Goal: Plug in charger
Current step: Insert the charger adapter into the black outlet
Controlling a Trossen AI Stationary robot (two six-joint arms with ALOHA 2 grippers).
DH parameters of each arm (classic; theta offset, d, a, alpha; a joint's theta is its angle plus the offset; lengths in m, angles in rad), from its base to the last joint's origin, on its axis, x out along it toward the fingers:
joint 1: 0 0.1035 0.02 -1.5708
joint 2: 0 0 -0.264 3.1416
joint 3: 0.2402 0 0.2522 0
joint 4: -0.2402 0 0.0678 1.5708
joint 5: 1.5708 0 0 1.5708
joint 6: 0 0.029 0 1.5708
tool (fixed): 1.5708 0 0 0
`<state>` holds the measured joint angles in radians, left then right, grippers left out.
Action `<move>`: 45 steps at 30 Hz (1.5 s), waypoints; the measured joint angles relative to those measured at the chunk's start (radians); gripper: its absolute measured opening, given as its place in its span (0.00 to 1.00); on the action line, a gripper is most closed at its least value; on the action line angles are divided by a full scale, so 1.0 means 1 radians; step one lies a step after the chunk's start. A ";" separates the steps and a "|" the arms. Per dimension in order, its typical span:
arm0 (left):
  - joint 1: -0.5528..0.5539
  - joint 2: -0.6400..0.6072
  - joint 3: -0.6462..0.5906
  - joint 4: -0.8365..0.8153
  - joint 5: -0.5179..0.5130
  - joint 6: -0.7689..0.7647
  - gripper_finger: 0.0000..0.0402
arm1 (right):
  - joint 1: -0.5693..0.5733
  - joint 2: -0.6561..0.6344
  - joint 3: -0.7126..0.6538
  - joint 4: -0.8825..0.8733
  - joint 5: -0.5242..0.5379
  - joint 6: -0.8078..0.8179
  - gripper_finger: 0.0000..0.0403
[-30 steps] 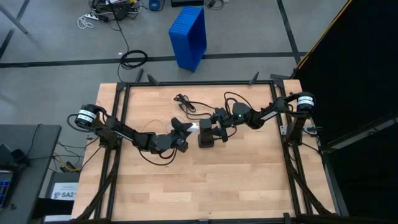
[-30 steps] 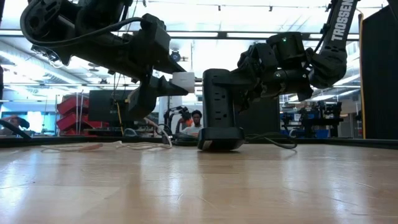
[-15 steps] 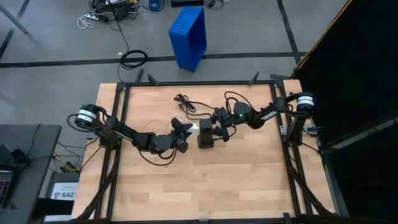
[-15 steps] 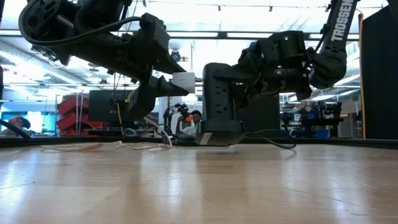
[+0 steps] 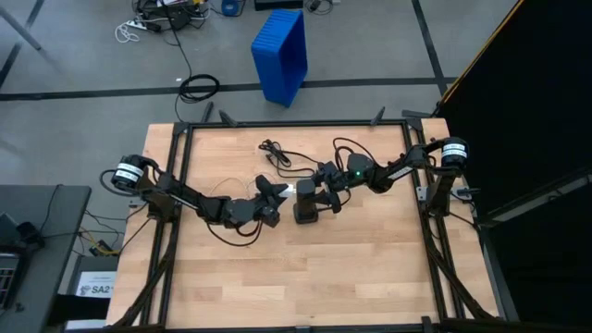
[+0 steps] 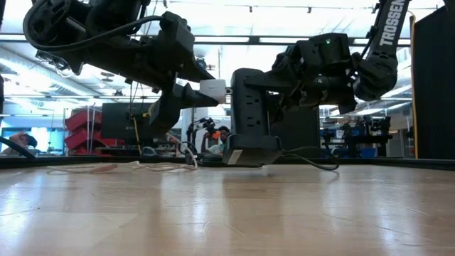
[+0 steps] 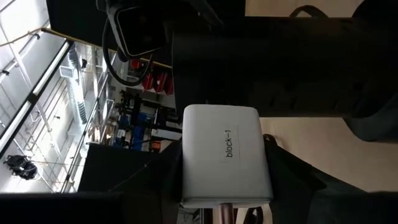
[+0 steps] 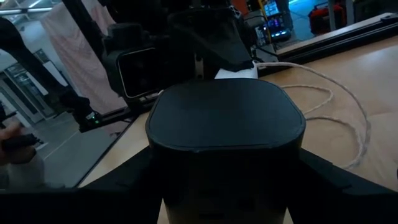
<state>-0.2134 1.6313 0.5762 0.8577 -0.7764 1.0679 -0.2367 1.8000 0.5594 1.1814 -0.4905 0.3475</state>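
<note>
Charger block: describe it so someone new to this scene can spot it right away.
Start at the wooden table and find where the two dark arms meet near its middle. There the left gripper holds the charger block against the side of the black power tower, which the right gripper grips. It is the only white piece between the black grippers, a small rounded cube labelled "block-1".
</note>
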 joint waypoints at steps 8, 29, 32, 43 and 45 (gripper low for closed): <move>0.008 0.000 0.000 0.000 -0.040 -0.002 0.39 | 0.012 0.000 0.023 -0.014 0.092 0.057 0.56; 0.013 0.000 -0.003 -0.038 -0.020 0.023 0.39 | 0.037 0.000 0.051 -0.103 0.158 0.035 0.56; 0.013 0.000 -0.003 -0.025 -0.024 0.007 0.39 | 0.045 0.000 0.051 -0.094 0.183 0.022 0.56; 0.016 0.000 0.000 -0.001 0.013 0.002 0.39 | 0.054 -0.002 0.054 -0.081 0.173 -0.004 0.56; 0.017 0.000 0.000 -0.001 0.014 0.002 0.39 | 0.053 -0.002 0.054 -0.080 0.174 -0.005 0.56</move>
<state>-0.1963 1.6310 0.5762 0.8570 -0.7620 1.0695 -0.1836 1.7981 0.6136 1.1011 -0.3168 0.3428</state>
